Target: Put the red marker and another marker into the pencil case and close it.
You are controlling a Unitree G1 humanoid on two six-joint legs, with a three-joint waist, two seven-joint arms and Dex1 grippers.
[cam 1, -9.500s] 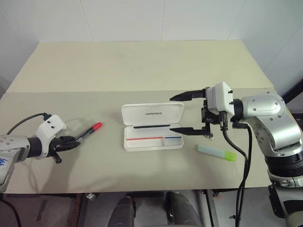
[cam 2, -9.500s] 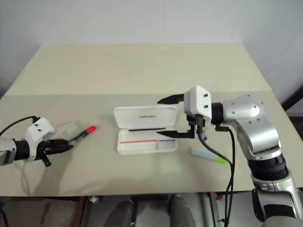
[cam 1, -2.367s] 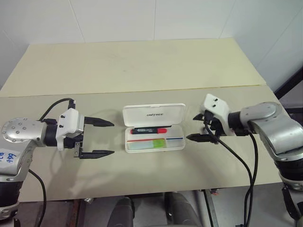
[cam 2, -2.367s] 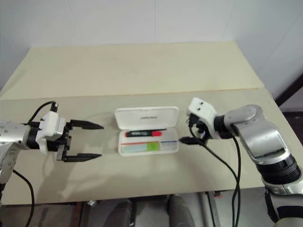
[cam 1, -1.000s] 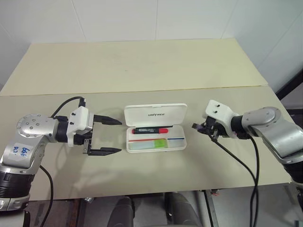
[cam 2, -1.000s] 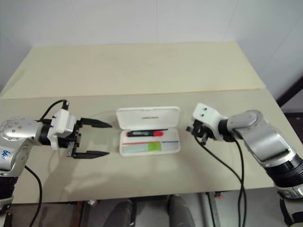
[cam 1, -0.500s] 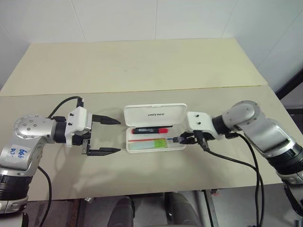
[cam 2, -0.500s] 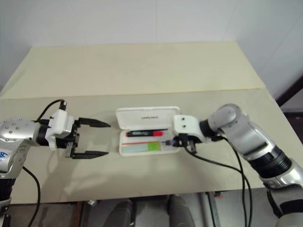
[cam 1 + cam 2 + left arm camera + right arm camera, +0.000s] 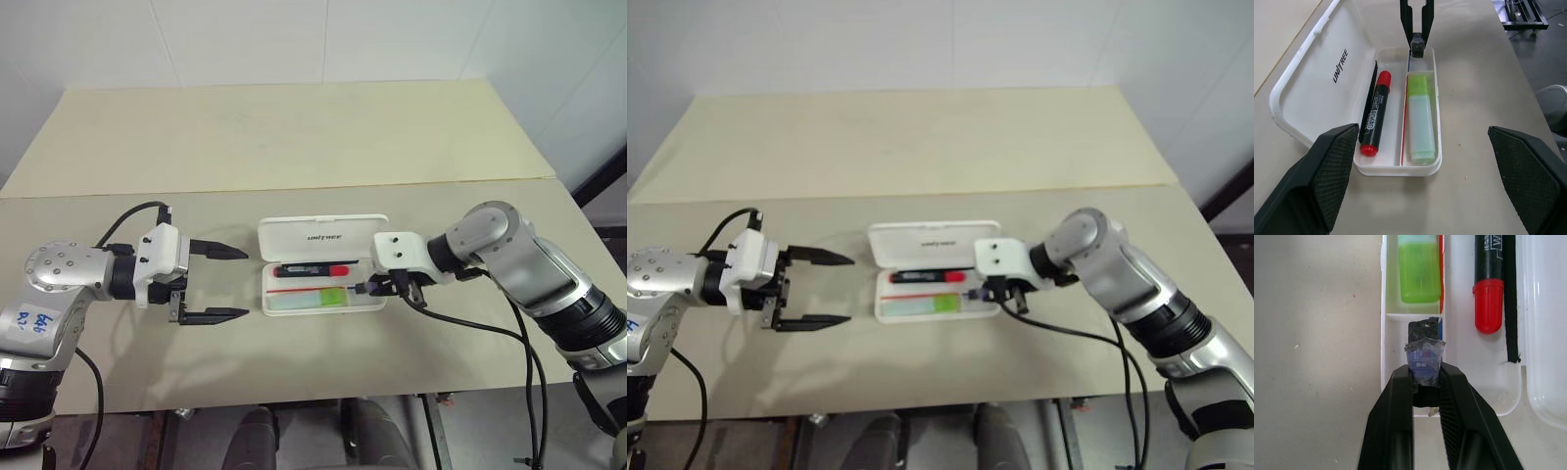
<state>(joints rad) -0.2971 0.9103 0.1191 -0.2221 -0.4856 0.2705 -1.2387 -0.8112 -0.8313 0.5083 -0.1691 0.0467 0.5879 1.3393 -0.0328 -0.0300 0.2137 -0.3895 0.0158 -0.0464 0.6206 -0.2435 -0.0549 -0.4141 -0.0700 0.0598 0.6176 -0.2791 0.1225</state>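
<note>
The pencil case lies open near the middle of the beige tabletop, its lid folded flat toward the far side, with bare surface all round it and a wide stretch behind. Inside, the red marker, black-barrelled with a red cap and a red tail, lies in the long channel next to the lid hinge. The highlighter, pale mint with a yellow-green cap, fills the longer front compartment, parted from the marker by a thin red line.

The left claw hovers to the left of the case, clear of it, its two black fingers spread wide and holding nothing.

The right claw reaches over the case's right end, above the small end compartment. Its fingers are pinched close on a small dark block with a bluish scrap on it; what this piece is cannot be made out. In the head views that piece shows at the fingertips, just left of the claw's white housing.
</note>
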